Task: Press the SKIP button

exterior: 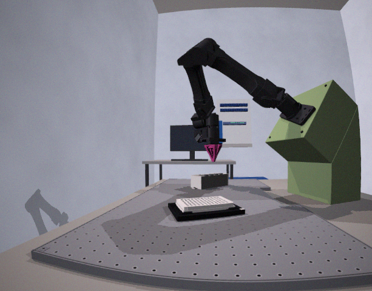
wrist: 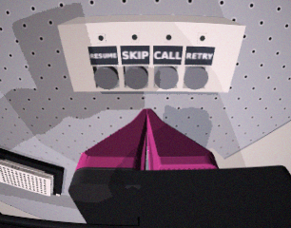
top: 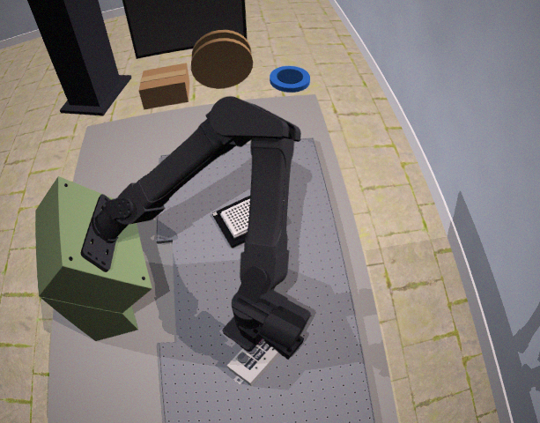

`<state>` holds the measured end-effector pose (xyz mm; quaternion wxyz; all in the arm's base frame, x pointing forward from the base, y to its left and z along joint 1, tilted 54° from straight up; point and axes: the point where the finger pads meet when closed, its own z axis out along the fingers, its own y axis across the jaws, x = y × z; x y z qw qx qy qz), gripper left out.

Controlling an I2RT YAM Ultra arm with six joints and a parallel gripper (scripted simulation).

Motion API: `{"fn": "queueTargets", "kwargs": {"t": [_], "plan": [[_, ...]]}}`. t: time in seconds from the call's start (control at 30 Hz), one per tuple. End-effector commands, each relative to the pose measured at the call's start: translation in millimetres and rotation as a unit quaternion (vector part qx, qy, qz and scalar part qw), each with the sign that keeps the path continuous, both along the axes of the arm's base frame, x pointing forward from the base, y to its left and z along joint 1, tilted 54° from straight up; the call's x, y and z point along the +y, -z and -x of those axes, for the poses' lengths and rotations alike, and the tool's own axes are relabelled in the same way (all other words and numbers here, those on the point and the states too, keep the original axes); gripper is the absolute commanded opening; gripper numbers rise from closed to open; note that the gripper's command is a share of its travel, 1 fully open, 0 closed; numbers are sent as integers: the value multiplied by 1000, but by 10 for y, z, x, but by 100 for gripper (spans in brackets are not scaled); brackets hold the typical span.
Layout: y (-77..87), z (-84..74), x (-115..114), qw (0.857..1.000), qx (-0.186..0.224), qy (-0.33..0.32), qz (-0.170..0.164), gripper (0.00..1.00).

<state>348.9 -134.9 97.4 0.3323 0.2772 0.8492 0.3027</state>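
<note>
Gripper is pinched shut on nothing, hovering above the PANEL. SKIP button sits second from left in the wrist view; I'd nudge left, then drop straight, avoiding neighbours.

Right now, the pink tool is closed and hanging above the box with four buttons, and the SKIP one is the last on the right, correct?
Not quite. In the wrist view SKIP is second from the left on the box, between RESUME and CALL; RETRY is last on the right. The tool is indeed closed and above it.
</note>
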Motion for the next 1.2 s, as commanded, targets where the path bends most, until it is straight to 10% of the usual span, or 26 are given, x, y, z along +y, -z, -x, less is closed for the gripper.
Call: {"fn": "queueTargets", "kwargs": {"t": [0.0,1.17], "plan": [[98,14,-30,1000,4,13,-1,0],[132,-154,-24,1000,-9,21,10,0]]}}
